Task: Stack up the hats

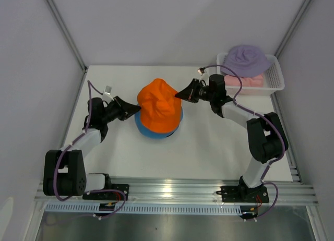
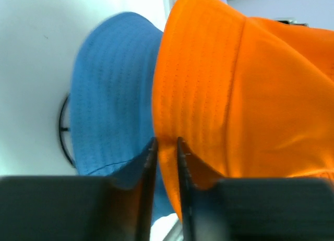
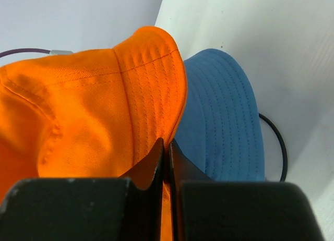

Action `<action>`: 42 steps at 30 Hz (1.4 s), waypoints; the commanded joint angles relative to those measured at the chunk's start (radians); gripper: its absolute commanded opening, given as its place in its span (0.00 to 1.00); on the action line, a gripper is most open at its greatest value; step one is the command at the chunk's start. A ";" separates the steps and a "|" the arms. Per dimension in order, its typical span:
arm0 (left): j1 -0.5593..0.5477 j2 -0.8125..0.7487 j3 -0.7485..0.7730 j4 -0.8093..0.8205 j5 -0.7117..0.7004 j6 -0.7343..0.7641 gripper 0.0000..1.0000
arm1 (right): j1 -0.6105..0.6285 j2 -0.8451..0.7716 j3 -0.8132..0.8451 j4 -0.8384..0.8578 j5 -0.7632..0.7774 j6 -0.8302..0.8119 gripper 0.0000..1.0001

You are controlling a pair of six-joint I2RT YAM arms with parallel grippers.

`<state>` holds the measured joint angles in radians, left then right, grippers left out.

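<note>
The orange hat (image 1: 159,105) sits over the blue hat (image 1: 141,128) in the middle of the table, with only the blue brim showing beneath it. My left gripper (image 1: 136,109) is closing on the orange brim (image 2: 172,110) at the hat's left side, the fabric between its fingers (image 2: 166,142). At the hat's right side my right gripper (image 1: 177,95) is shut tight on the orange brim (image 3: 156,95), with the blue brim (image 3: 224,121) just beside it. A lavender hat (image 1: 245,59) lies on top of a pink hat (image 1: 244,81) at the back right.
The lavender and pink hats rest in a white mesh basket (image 1: 277,80) at the table's back right corner. A black wire stand (image 2: 63,131) shows under the blue hat, also seen from the right wrist (image 3: 279,143). White walls enclose the table on three sides.
</note>
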<state>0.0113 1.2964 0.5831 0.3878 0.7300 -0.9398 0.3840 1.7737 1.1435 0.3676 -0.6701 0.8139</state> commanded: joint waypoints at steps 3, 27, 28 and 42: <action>-0.033 -0.015 0.017 -0.004 -0.010 0.030 0.01 | 0.018 -0.031 -0.007 -0.031 0.035 -0.053 0.00; -0.036 -0.258 -0.063 -0.418 -0.323 0.305 0.01 | 0.044 -0.148 -0.083 -0.222 0.179 -0.212 0.00; -0.036 -0.261 -0.063 -0.435 -0.330 0.305 0.01 | 0.047 -0.146 -0.085 -0.228 0.187 -0.216 0.01; -0.059 -0.311 -0.094 -0.463 -0.366 0.299 0.02 | 0.076 -0.163 -0.133 -0.242 0.236 -0.231 0.10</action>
<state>-0.0395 1.0550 0.4541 -0.0540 0.3618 -0.6701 0.4515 1.6550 0.9894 0.1432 -0.4736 0.6216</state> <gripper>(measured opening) 0.014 0.091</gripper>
